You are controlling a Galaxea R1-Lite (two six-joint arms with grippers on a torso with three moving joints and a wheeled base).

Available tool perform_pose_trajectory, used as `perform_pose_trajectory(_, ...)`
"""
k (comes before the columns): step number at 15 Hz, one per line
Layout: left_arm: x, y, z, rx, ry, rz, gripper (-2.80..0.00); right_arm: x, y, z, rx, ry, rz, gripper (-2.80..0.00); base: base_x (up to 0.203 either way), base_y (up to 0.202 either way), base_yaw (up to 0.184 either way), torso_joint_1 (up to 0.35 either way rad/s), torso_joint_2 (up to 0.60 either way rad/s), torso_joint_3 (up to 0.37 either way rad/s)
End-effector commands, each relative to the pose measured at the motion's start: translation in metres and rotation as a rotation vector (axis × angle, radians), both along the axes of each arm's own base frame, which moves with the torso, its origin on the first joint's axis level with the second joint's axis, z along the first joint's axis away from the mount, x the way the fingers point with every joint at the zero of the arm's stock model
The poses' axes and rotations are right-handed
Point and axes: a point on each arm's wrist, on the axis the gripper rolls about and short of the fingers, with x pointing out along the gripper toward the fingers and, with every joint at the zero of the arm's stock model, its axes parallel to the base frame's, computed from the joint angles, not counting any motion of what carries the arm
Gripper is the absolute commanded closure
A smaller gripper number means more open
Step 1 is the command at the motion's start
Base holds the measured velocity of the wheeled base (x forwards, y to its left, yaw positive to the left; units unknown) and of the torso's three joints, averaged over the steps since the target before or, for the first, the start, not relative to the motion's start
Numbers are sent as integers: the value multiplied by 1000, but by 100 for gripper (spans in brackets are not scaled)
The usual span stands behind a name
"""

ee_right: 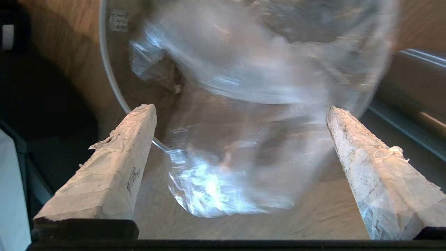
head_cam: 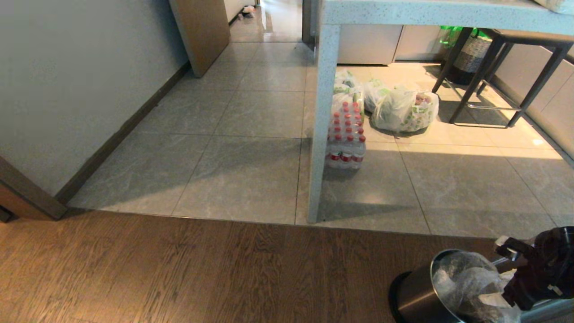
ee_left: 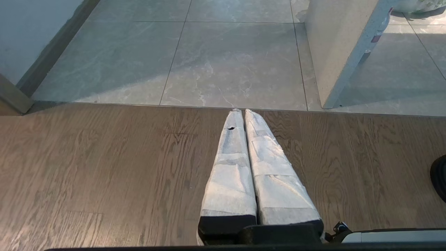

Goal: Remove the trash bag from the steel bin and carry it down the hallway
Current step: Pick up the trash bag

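Steel bin: I see the steel bin (head_cam: 419,294) standing on the dark wood floor (head_cam: 179,269) at about 5 o'clock in my head view, just beside my base.

Trash bag: The trash bag (head_cam: 466,282) sits inside the bin, its clear, crinkled top bunched up above the rim, with pale rubbish showing through.

Right claw: My right claw (ee_right: 240,139) hangs over the bin's mouth at 5 o'clock, released, jaws spread wide, with the bag's plastic between the two wrapped fingers (ee_right: 118,164) but not yet pinched.

Left claw: My left claw (ee_left: 244,122) is parked above bare wood floor at 6 o'clock, fingers pressed together on nothing.

Handling: I judge the bag thin, soft and slippery. It should be light, though the film could tear or slide out of a loose pinch.

Where to grip: I would gather the bunched plastic at the top, above the rim, and clench on several folds rather than a single layer.

Route: Grey tiled floor (head_cam: 251,161) runs ahead towards 12 o'clock. A pack of bottles (head_cam: 346,137) and white bags (head_cam: 401,110) lie at 1 o'clock under the pale surface (head_cam: 430,11).
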Motion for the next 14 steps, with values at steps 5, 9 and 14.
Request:
perform_pose_trajectory(5,0,0,0,0,2,1,0,-2,-3,-2,-3,6,-8,-280,0,0,0,0,0,0)
perform_pose_trajectory(9,0,0,0,0,2,1,0,-2,-3,-9,-9,42,-16,-280,0,0,0,0,0,0)
perform_pose_trajectory(14,0,0,0,0,2,1,0,-1,3,-14,13,72,0,-280,0,0,0,0,0,0)
